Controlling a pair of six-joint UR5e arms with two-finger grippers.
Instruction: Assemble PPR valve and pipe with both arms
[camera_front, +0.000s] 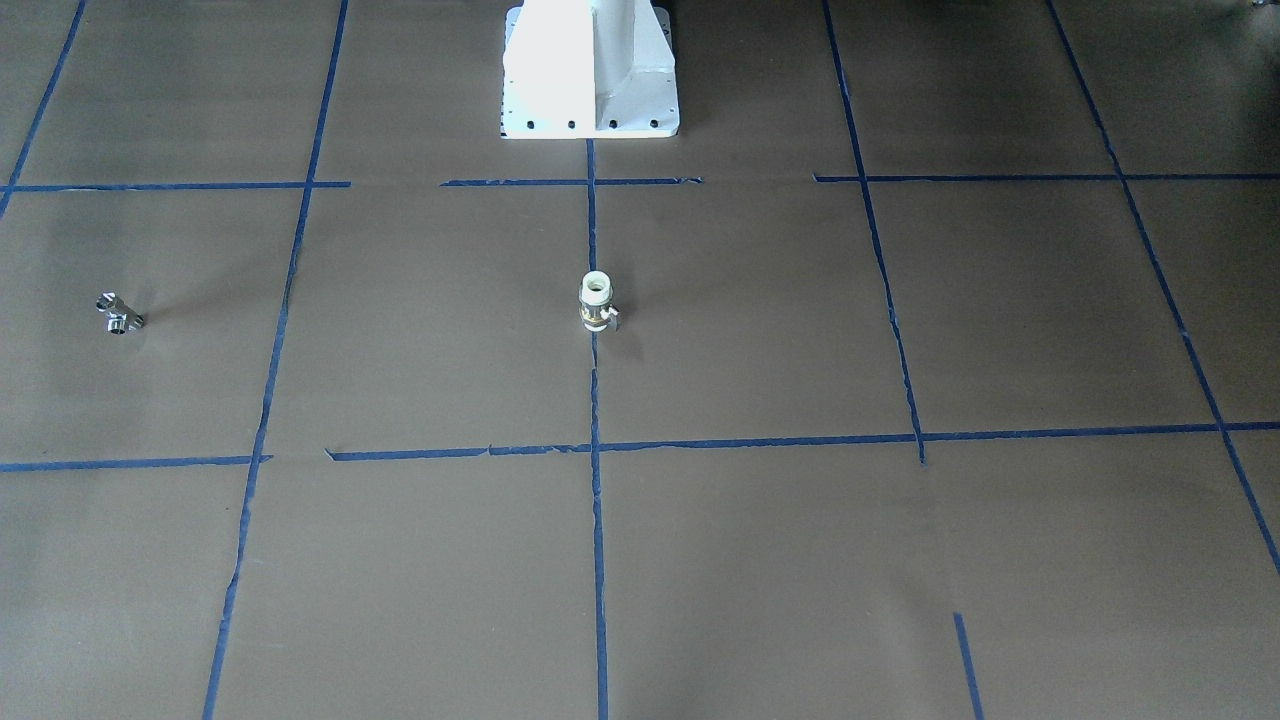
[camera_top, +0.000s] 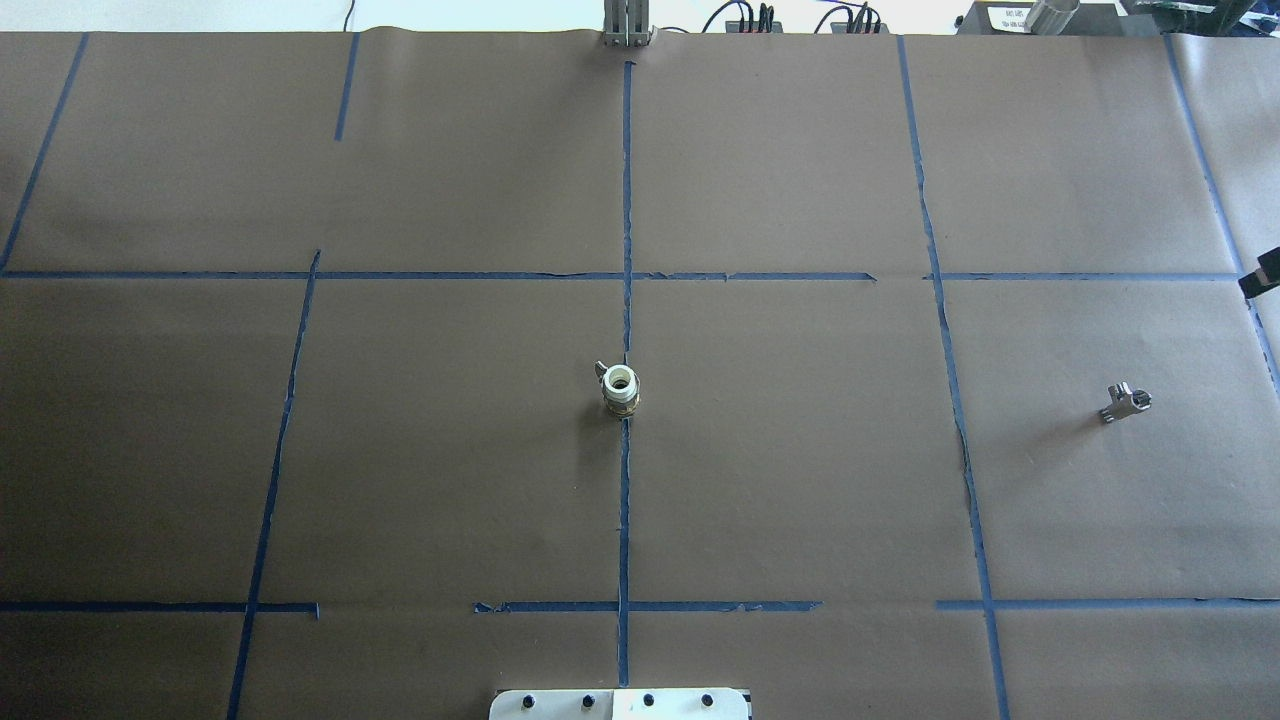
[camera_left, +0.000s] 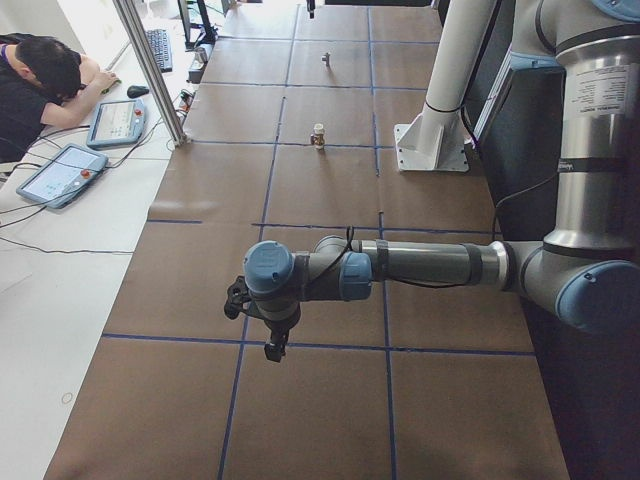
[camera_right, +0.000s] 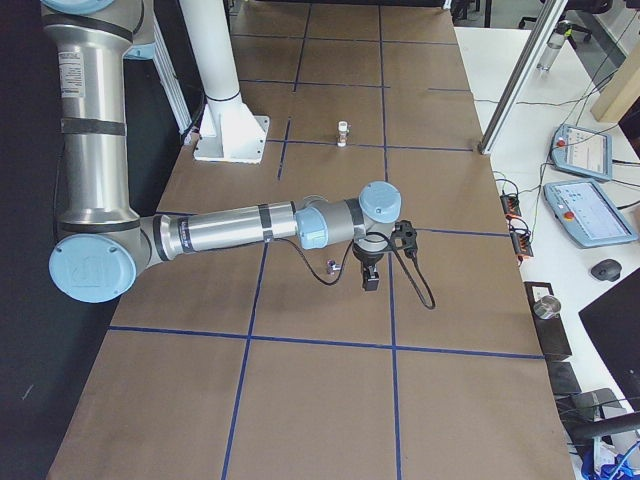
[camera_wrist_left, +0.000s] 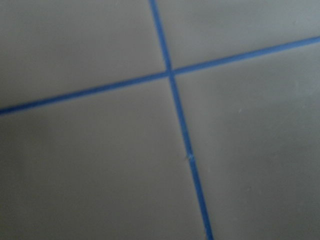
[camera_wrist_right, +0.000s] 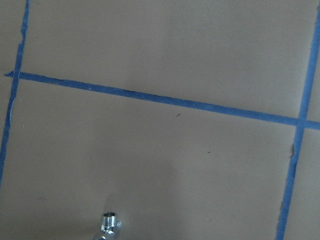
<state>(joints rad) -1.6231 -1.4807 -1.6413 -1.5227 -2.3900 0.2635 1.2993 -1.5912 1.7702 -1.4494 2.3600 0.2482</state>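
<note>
Table: brown paper, blue tape grid. Right arm stretched low. Right hand hangs near the pipe, not touching; grip cannot be told. Left hand at the left end, well apart from both parts; grip cannot be told. PPR valve upright at centre, white ends, brass band. Pipe: small chrome T, lying at right.

Blue tape lines grid the brown table; an operator leans beside a tablet.
</note>
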